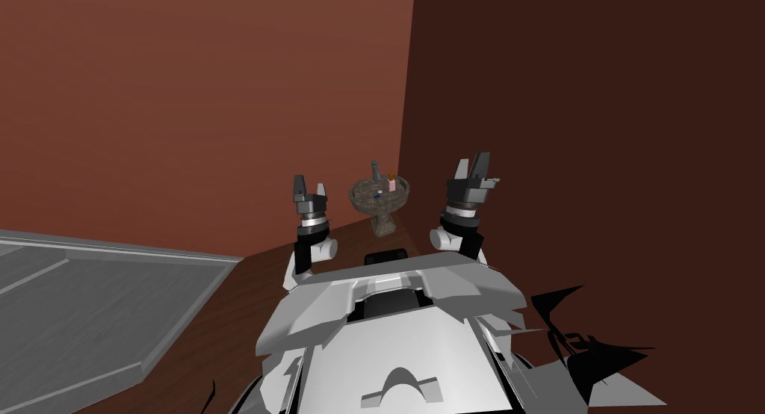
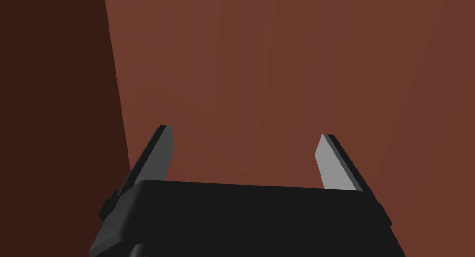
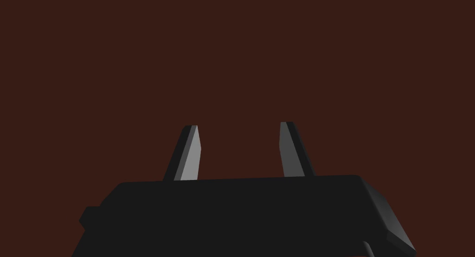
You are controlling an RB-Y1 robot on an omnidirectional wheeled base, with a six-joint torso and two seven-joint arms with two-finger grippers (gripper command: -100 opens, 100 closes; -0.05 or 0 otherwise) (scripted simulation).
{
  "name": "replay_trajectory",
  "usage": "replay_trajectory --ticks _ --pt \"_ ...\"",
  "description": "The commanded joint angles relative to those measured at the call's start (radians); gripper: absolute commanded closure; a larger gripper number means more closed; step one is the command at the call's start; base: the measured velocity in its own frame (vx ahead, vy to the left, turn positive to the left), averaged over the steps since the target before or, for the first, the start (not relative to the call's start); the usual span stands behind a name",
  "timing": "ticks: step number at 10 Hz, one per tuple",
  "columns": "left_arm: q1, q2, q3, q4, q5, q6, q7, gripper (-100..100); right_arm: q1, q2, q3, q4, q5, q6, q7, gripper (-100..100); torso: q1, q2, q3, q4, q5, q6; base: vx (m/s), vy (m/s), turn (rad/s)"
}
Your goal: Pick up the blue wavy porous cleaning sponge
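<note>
The left gripper (image 2: 244, 131) has its two fingers (image 2: 335, 165) spread wide with nothing between them, pointing at a plain red-brown wall (image 2: 287, 59) that meets a darker brown wall at a corner. The right gripper (image 3: 239, 124) also holds its fingers (image 3: 189, 153) apart with nothing in the gap, though the gap is narrower than the left one's, and they face a flat dark brown surface. From the head view, both grippers are raised in front of the torso, the left gripper (image 1: 310, 181) on the left and the right gripper (image 1: 474, 158) a little higher on the right, well apart from each other. Between them and farther off stands a mottled, stone-like pedestal basin (image 1: 404, 187) in the corner where the red-brown wall (image 1: 224, 96) meets the darker wall (image 1: 598, 133). A grey tap (image 1: 375, 170) rises at the far side of the bowl, and a small pink thing with an orange top (image 1: 391, 184) stands just right of it. Inside the bowl, toward its near left part, lies a small blue speck (image 1: 377, 199), which appears to be the sponge; it is too small to tell its shape or surface. Neither gripper touches the basin or anything in it. The basin stands on a dark brown wood-look floor (image 1: 246, 282). To the near left, a grey slab with a raised border (image 1: 90, 312) runs along the foot of the red-brown wall.
</note>
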Motion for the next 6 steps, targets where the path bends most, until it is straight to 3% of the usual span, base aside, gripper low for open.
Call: replay_trajectory --ticks 1,2,3,4,5,6 --pt "-0.012 0.007 -0.004 0.010 0.006 0.029 0.009 -100 0.000 0.000 0.000 0.000 0.000 0.000 0.000 0 0.000 0.000 0.000 0.000 0.000 0.000 -0.040 -0.014 0.010" --pt "-0.055 0.017 -0.009 0.046 0.018 0.072 0.023 -100 0.000 0.000 0.000 0.000 0.000 0.000 0.000 0 0.000 -0.001 0.000 0.000 0.000 0.000 -0.036 -0.025 0.025" --pt "-0.055 0.017 -0.009 0.046 0.018 0.075 0.023 -100 0.000 0.000 0.000 0.000 0.000 0.000 0.000 0 0.000 -0.001 -0.001 0.000 0.000 0.000 -0.030 -0.022 0.017" --pt "-0.097 0.027 -0.015 0.085 0.030 0.112 0.038 -100 0.000 0.000 0.000 0.000 0.000 0.000 0.000 0 0.000 -0.001 -0.001 0.000 0.000 0.000 -0.040 -0.027 0.028" --pt "-0.101 0.027 -0.015 0.085 0.030 0.124 0.038 -100 0.000 0.000 0.000 0.000 0.000 0.000 0.000 0 0.000 -0.001 -0.001 0.000 0.000 0.000 -0.034 -0.029 0.010" --pt "-0.145 0.034 -0.020 0.128 0.044 0.158 0.054 -100 0.000 0.000 0.000 0.000 0.000 0.000 0.000 0 -0.001 -0.001 -0.001 0.000 0.000 0.000 -0.039 -0.031 0.025"
